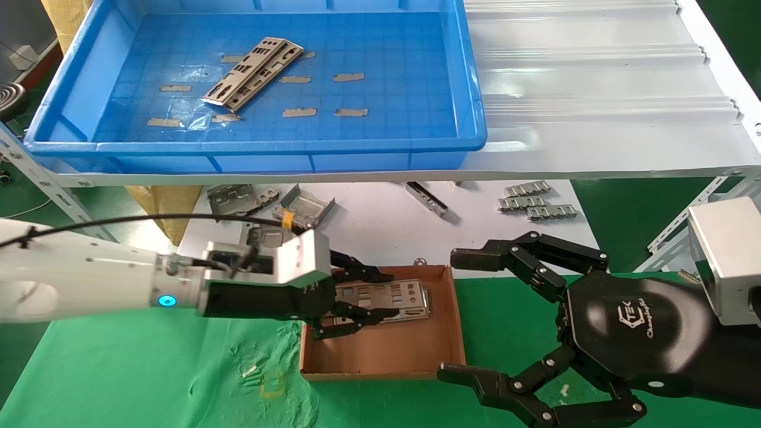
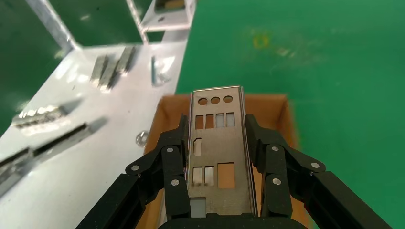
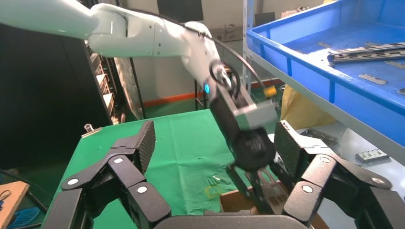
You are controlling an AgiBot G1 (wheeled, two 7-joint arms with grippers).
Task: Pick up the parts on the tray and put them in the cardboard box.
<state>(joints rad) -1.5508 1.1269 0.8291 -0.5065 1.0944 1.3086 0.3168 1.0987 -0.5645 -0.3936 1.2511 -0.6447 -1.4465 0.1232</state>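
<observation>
My left gripper (image 1: 362, 300) is shut on a perforated silver plate (image 1: 380, 299), its fingers clamping the plate's two long edges, low over the cardboard box (image 1: 380, 351). The left wrist view shows the plate (image 2: 217, 157) between the fingers (image 2: 174, 157), with the box (image 2: 167, 112) beneath. More plates (image 1: 252, 72) lie overlapping on the floor of the blue tray (image 1: 255, 145) on the shelf above. My right gripper (image 1: 456, 316) is open and empty just right of the box. The right wrist view shows the left gripper (image 3: 258, 181) at the box (image 3: 234, 200).
Bent grey brackets (image 1: 267, 205), a narrow strip (image 1: 427, 198) and ridged clip strips (image 1: 535, 202) lie on the white surface behind the box. A white ribbed panel (image 1: 594, 77) lies right of the tray. A green mat (image 1: 148, 368) covers the front table.
</observation>
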